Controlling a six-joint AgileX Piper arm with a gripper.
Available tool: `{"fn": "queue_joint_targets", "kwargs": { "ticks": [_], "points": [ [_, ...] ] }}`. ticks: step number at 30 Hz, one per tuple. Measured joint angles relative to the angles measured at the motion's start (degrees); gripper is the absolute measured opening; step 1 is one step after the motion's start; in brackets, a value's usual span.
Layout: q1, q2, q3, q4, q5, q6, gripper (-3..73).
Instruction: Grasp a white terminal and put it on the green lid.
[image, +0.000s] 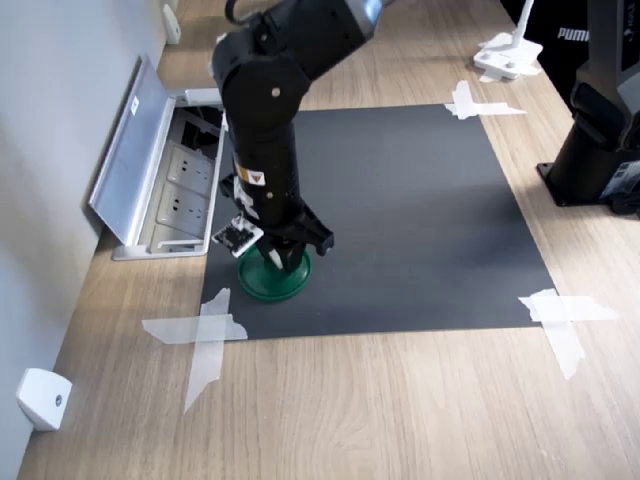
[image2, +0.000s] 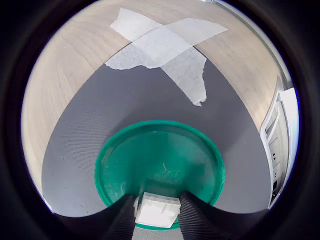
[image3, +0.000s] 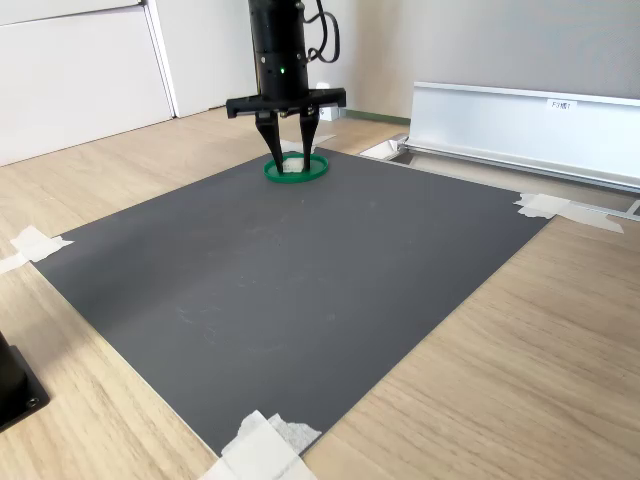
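The gripper (image2: 157, 205) clasps the white terminal (image2: 157, 209) just over the green lid (image2: 160, 160).

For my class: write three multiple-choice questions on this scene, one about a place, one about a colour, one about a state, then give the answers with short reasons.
1. Where is the green lid?
A. On the black mat, near a taped corner
B. On the bare wooden table
C. Inside the open socket box

2. What colour is the tape holding the mat's corners?
A. Blue
B. White
C. Red

3. What is the gripper doing?
A. Hanging open and empty
B. Shut on the white terminal above the lid
C. Pushing the lid aside

Answers: 1 A, both exterior views show the lid on the mat by crossed tape. 2 B, the strips look white in every view. 3 B, the wrist view shows the terminal between the fingers over the lid.
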Motion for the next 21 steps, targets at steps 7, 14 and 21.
{"fn": "queue_joint_targets", "kwargs": {
  "ticks": [7,14,21],
  "points": [
    [0.0,-1.5,-0.1,0.0,-0.6,-0.1,57.1],
    [0.0,-10.0,0.0,2.3,-1.7,2.1,59.6],
    [0.0,-24.1,6.0,2.8,-4.3,4.4,34.1]
  ]
}}
